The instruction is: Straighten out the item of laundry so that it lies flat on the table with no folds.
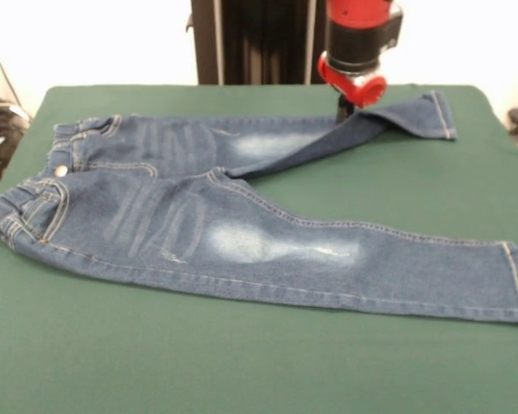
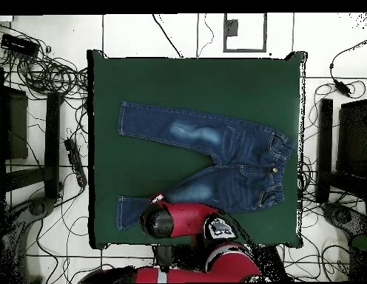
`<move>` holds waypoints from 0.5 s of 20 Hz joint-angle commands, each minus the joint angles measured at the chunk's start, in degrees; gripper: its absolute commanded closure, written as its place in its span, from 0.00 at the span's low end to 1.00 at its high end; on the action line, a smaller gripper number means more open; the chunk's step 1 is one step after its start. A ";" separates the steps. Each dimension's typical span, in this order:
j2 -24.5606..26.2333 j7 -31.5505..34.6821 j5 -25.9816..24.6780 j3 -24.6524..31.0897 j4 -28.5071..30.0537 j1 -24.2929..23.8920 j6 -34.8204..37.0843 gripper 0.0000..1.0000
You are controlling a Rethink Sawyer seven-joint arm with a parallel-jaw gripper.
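The small dark blue jeans (image 1: 242,228) lie on the green table (image 1: 242,362), waistband at the left in the front view. The near leg lies flat and runs to the right. The far leg runs toward the back right and its edge is folded and slightly raised near the cuff end. My gripper (image 1: 345,109) comes down from the red and black arm (image 1: 358,43) and touches the far leg's inner edge; its tip is mostly hidden. In the overhead view the jeans (image 2: 216,159) spread in a V and the arm (image 2: 172,220) covers part of the lower leg.
Cables and dark equipment (image 2: 49,111) lie on the floor round the table (image 2: 201,81). The robot's pedestal (image 1: 259,43) stands at the far table edge. Green cloth shows on all sides of the jeans.
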 commanded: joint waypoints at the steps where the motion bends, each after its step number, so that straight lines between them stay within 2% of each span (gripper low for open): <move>1: -4.16 2.58 5.86 8.34 -6.34 -1.76 4.30 1.00; 10: -0.93 3.09 8.31 7.44 -11.37 -0.08 2.63 1.00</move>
